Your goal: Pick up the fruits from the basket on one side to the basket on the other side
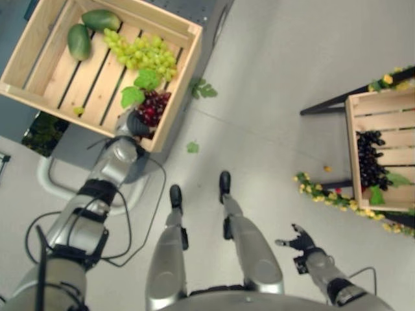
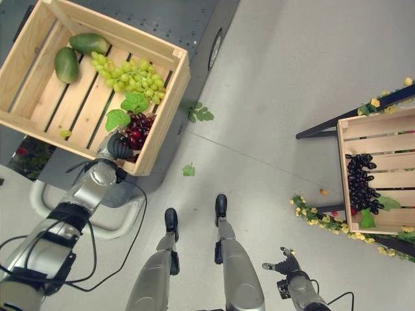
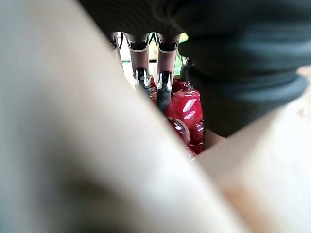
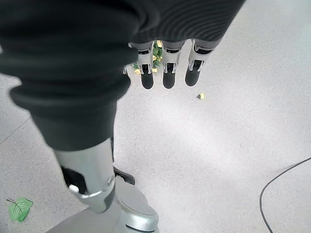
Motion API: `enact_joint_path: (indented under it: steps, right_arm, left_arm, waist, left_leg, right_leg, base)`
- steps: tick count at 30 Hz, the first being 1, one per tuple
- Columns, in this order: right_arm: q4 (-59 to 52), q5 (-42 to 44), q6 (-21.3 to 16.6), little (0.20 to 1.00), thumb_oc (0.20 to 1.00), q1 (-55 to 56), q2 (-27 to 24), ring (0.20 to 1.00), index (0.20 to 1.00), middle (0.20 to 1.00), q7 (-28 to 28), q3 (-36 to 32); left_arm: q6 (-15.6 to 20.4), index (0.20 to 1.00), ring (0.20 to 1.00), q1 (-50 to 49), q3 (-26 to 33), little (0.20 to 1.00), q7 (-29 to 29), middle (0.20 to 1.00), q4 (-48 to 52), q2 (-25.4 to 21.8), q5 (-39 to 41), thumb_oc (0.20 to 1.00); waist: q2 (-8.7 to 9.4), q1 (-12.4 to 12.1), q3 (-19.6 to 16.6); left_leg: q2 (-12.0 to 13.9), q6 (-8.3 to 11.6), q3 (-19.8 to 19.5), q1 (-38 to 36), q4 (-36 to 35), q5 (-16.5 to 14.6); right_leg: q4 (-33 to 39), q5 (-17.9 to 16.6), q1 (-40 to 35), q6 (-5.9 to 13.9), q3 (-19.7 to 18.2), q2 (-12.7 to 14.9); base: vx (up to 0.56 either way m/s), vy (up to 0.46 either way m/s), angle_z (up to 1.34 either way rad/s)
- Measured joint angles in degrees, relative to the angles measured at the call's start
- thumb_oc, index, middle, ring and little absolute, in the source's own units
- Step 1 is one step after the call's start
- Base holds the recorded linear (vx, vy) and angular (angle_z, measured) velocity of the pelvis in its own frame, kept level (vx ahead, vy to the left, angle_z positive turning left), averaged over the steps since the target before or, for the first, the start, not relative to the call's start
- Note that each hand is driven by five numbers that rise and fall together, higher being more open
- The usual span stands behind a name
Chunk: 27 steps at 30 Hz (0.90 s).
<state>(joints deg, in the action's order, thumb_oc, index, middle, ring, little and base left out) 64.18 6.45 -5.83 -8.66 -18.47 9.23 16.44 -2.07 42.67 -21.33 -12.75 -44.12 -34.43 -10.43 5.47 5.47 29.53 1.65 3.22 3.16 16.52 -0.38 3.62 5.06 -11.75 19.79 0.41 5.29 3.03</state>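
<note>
Two wooden crates are sitting well apart: the left crate (image 2: 170, 103) on a grey cart (image 2: 194, 26), the right crate (image 2: 350, 188) on a dark stand. We are reaching our left hand (image 1: 133, 123) over the left crate's near wall onto one bunch of red grapes (image 2: 136, 133) in its near corner. In the left wrist view our fingers (image 3: 164, 85) are extending onto the red grapes, but we cannot tell whether they are closing around them. Beyond, one bunch of green grapes (image 2: 133, 78) is running lengthwise across the slats, and two green mangoes (image 2: 66, 63) are lying in the far corner, their long axes at an angle to each other. One bunch of dark grapes (image 2: 360, 184) is lying in the right crate, stretched across its slats. Our right hand (image 1: 299, 243) is hanging low over the floor, fingers loose and holding nothing.
</note>
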Motion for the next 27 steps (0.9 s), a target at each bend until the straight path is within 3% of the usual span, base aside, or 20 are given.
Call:
enact_joint_path:
  steps: [27]
  right_arm:
    - [0.0, 1.0, 0.0, 1.0, 1.0, 0.0, 0.0, 1.0, 1.0, 1.0, 0.1, 0.2]
  left_arm:
    - [-1.1, 1.0, 1.0, 2.2, -2.2, 1.0, -1.5, 1.0, -2.5, 0.6, -0.2, 1.0]
  waist:
    - [0.06, -0.2, 0.0]
  left_leg:
    - [-0.5, -0.22, 0.8, 0.3, 0.0, 0.1]
  right_leg:
    - [0.0, -0.1, 0.7, 0.52, -1.0, 0.2]
  base:
    - [0.0, 0.0, -0.01]
